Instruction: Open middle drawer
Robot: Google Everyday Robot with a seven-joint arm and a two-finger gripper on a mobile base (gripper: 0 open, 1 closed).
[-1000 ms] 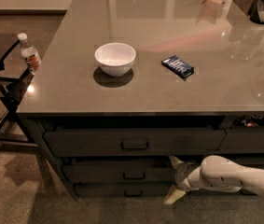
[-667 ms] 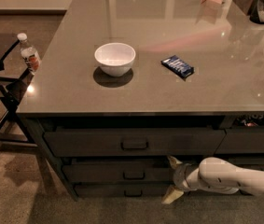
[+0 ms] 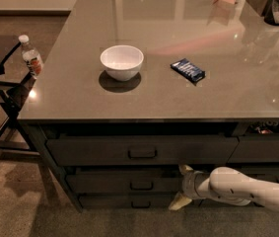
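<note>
Facing the grey stone-topped bench (image 3: 80, 98), we see the cream two-finger tool (image 3: 180, 186), spread wide and empty, hiding the right end of the closed dark grey middle drawer (image 3: 104, 181); the white arm (image 3: 247, 189) is cropped at right.

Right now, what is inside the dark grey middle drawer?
Nothing shows: the flat front of the dark grey middle drawer covers its inside. Only its small loop handle is visible, with the open claw right of it.
</note>
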